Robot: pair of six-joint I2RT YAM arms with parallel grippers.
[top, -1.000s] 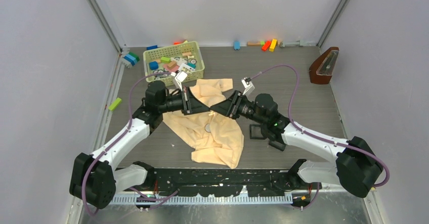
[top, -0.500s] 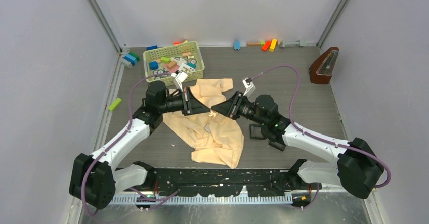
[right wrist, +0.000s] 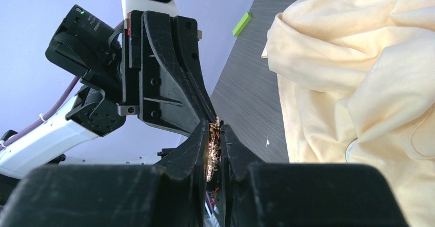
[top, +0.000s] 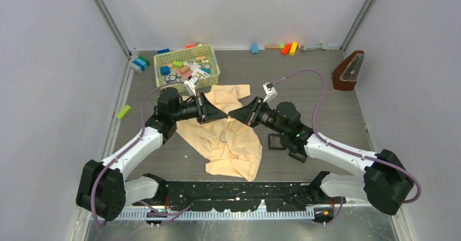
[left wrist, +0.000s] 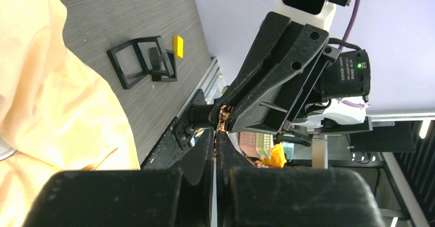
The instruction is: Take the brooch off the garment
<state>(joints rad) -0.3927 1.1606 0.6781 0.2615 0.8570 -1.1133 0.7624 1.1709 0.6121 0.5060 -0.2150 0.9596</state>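
The brooch [right wrist: 213, 144], a tiny glittering ornament, hangs in the air above the cream garment [top: 231, 151], where both grippers meet tip to tip. My right gripper [right wrist: 214, 135] is shut on it, its black fingers pressed against both faces. My left gripper [left wrist: 215, 135] is shut too, and a glinting edge of the brooch [left wrist: 223, 119] sits at its tips. From above, the brooch [top: 229, 119] shows as a small spark between the left gripper [top: 223, 118] and the right gripper [top: 232, 116]. The garment [right wrist: 359, 73] lies crumpled on the table below.
A flat round grey disc [top: 223, 137] lies on the garment. Black square trays [top: 276, 141] sit by the right arm. A green basket [top: 186, 67] of blocks stands behind the left arm. A brown metronome [top: 348, 70] is far right, loose blocks [top: 288, 48] line the back wall.
The right gripper's jaws have closed in onto the brooch at the left gripper's tips. Both arms have shifted slightly together.
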